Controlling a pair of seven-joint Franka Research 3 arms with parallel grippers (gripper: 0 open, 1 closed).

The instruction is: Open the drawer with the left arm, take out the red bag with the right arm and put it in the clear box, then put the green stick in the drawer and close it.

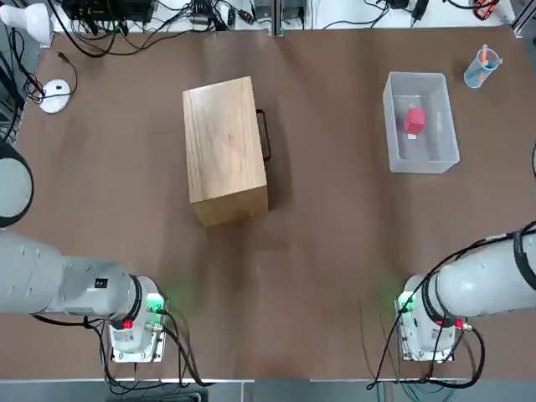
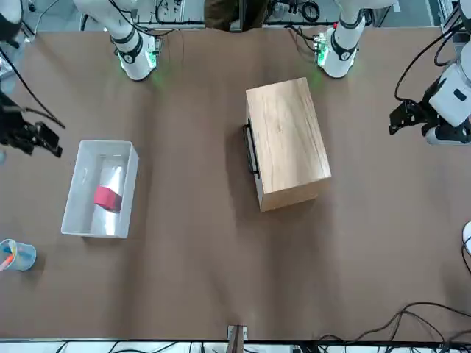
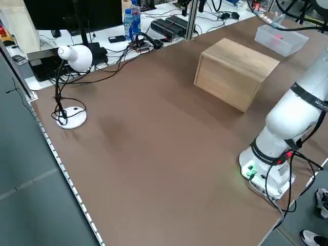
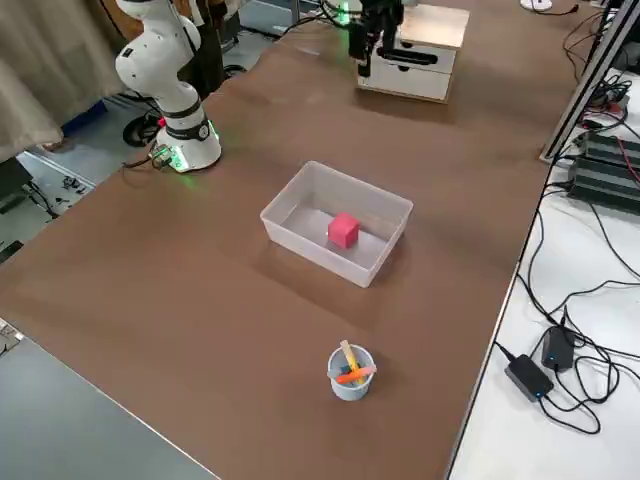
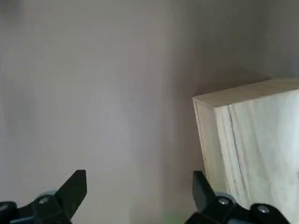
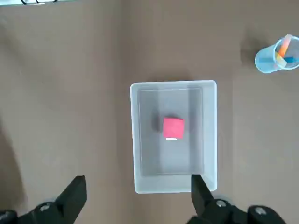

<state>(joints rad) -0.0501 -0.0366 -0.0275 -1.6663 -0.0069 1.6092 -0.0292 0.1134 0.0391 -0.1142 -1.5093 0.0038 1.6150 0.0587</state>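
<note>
Along the near edge of the brown table [image 1: 318,251] stand the bases of both arms, the left arm [image 1: 75,289] toward the near left corner and the right arm [image 1: 477,289] toward the near right corner. The left gripper [image 5: 140,196] hangs above bare tabletop just beside a corner of the wooden cabinet [image 1: 224,151], its two fingers spread wide with nothing between them. The right gripper [image 6: 138,198] hangs high over the right side of the table and looks straight down on the clear box [image 6: 135,140]; its fingers likewise stand wide apart and hold nothing. The cabinet sits on the table left of centre, its long side running from the near edge toward the far edge. The drawer [image 4: 420,62] is in the cabinet's side that faces the clear box, its front flush with the cabinet body, and its thin dark bar handle [image 1: 265,134] is plain in the top view. The clear box rests well to the right of the cabinet, nearer the far right corner, and the red bag [image 1: 414,121] lies on its floor toward its far end. The green stick appears in no view. A small pale blue cup [image 1: 480,69] holding orange sticks stands at the far right corner, beyond the box. A white desk lamp [image 3: 72,57] stands at the far left corner.
</note>
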